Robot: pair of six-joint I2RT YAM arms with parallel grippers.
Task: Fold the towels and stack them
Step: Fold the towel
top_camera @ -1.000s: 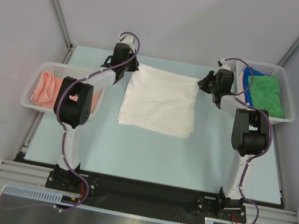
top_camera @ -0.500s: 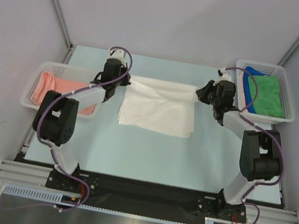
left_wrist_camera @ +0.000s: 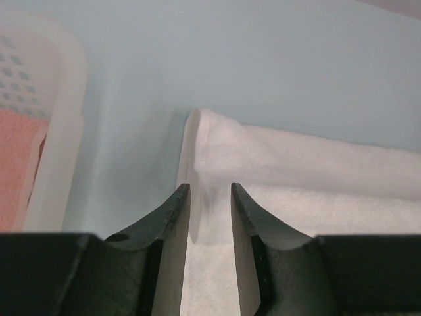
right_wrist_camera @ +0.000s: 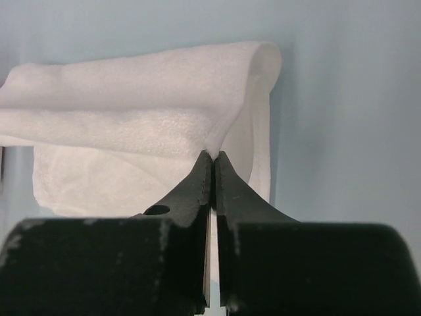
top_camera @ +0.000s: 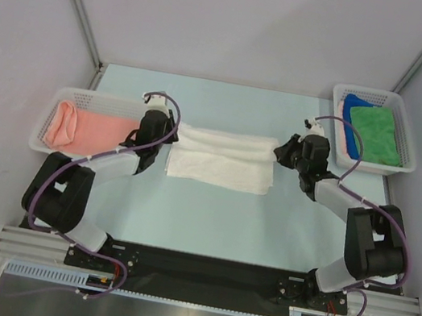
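A white towel [top_camera: 223, 158] lies mid-table, its far edge folded over toward the near edge into a long band. My left gripper [top_camera: 168, 132] is at the towel's left end. In the left wrist view its jaws [left_wrist_camera: 210, 191] stand a little apart over the towel's folded corner [left_wrist_camera: 217, 141], gripping nothing. My right gripper [top_camera: 280, 152] is at the towel's right end. In the right wrist view it [right_wrist_camera: 214, 155] is shut on the folded edge of the towel [right_wrist_camera: 131, 112], holding it slightly raised.
A white basket [top_camera: 48, 117] at the left holds a pink towel [top_camera: 89, 130]; its rim shows in the left wrist view [left_wrist_camera: 62, 131]. A white basket [top_camera: 370, 93] at the far right holds green [top_camera: 377, 132] and blue towels.
Both grippers have come toward the near side, carrying the towel's far edge over it, so the flat towel is now folded. The left jaws now stand apart.
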